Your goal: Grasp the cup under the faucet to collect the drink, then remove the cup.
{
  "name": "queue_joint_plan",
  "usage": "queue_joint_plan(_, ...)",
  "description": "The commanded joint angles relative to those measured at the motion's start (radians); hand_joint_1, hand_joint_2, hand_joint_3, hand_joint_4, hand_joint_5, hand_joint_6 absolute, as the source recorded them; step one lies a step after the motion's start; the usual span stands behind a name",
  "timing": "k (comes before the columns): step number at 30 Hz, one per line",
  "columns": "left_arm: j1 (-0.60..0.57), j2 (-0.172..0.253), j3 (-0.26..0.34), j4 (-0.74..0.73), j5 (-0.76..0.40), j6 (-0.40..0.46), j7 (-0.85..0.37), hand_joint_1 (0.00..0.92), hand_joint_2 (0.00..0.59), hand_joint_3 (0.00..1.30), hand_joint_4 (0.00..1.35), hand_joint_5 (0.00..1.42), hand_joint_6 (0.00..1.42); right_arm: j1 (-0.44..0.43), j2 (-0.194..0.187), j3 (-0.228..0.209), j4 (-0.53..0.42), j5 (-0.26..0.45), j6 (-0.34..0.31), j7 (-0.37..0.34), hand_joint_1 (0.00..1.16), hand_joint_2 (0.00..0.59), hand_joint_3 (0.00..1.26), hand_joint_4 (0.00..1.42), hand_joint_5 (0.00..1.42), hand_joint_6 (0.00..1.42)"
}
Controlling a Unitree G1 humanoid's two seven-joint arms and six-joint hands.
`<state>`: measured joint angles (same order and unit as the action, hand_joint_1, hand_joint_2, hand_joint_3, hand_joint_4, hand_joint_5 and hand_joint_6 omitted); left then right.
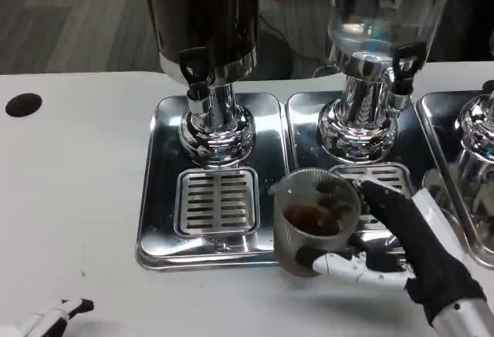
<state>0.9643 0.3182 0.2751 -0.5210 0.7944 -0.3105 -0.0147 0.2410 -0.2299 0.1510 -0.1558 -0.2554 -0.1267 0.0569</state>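
Note:
A clear ribbed plastic cup [315,220] with a little dark drink in its bottom is held by my right hand [401,248], fingers wrapped around its right side and base. The cup hangs over the seam between the two silver trays, in front of and to the right of the dark drink dispenser [202,13]. That dispenser's black faucet [193,71] stands above the slotted drip grate [217,200], well left of the cup. My left hand [54,318] lies at the bottom left edge of the table, only its fingertips in sight.
A second dispenser [378,13] with clear liquid stands on the right tray [309,121], and a third chrome base [475,133] sits at the far right. A black hole [23,105] marks the white table at the left. Bare table lies left of the trays.

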Motion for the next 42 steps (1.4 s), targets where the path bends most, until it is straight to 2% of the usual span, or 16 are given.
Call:
queue_joint_plan(1, -0.004, 0.015, -0.001, 0.000, 0.001, 0.015, -0.020, 0.000, 0.077, 0.24, 0.18, 0.23, 0.42, 0.021, -0.006, -0.023, 0.004, 0.033, -0.077, 0.004, 0.76, 0.113, 0.50, 0.43, 0.44, 0.22)
queue_joint_plan(9, -0.011, 0.017, -0.003, -0.001, 0.000, 0.030, -0.025, 0.000, 0.076, 0.24, 0.18, 0.23, 0.42, 0.074, -0.031, -0.062, 0.017, 0.056, -0.156, 0.016, 0.76, 0.112, 0.50, 0.43, 0.44, 0.22)
queue_joint_plan(16, -0.017, 0.020, -0.010, -0.006, 0.002, 0.046, -0.034, 0.000, 0.082, 0.24, 0.18, 0.23, 0.42, 0.114, -0.046, -0.113, 0.080, 0.096, -0.243, 0.024, 0.76, 0.115, 0.50, 0.43, 0.44, 0.23)
queue_joint_plan(25, -0.023, 0.024, -0.021, -0.015, 0.009, 0.065, -0.048, 0.000, 0.084, 0.24, 0.19, 0.24, 0.42, 0.136, -0.049, -0.132, 0.126, 0.109, -0.321, 0.031, 0.76, 0.113, 0.50, 0.43, 0.44, 0.24)
queue_joint_plan(34, -0.020, 0.027, -0.011, -0.029, -0.001, 0.075, -0.062, 0.000, 0.085, 0.24, 0.19, 0.24, 0.42, 0.140, -0.050, -0.150, 0.186, 0.093, -0.425, 0.017, 0.76, 0.112, 0.50, 0.43, 0.45, 0.24)
queue_joint_plan(42, -0.010, 0.026, 0.001, -0.033, -0.004, 0.076, -0.059, 0.000, 0.085, 0.24, 0.19, 0.24, 0.42, 0.132, -0.050, -0.160, 0.301, 0.030, -0.555, -0.031, 0.76, 0.116, 0.50, 0.43, 0.46, 0.24)
